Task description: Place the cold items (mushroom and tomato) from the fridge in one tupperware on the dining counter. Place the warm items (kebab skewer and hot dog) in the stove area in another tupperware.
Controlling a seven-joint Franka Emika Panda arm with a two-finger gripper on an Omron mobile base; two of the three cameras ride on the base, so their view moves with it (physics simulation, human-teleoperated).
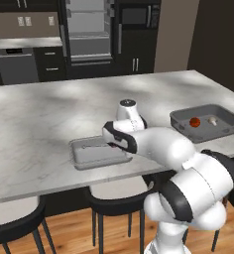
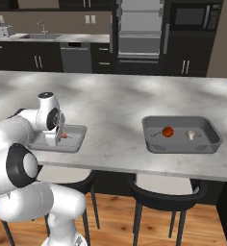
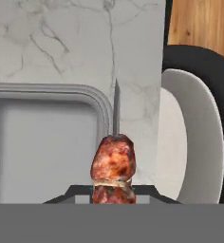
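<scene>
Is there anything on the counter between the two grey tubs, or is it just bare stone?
Just bare stone. In the right base view, only marble counter lies between the near tub and the tub holding the tomato and mushroom.

Tabletop (image 1: 39, 129): white marble, grey veining. Both tupperware trays (image 2: 180, 135) (image 1: 96, 153): grey. Tomato (image 2: 168, 131): red-orange. Mushroom (image 2: 191, 135): off-white. Kebab skewer (image 3: 113, 170): glossy red-brown meat, grey metal spike. Stools (image 2: 166, 192): black frames, pale seats. Floor (image 1: 64, 238): warm wood.
</scene>
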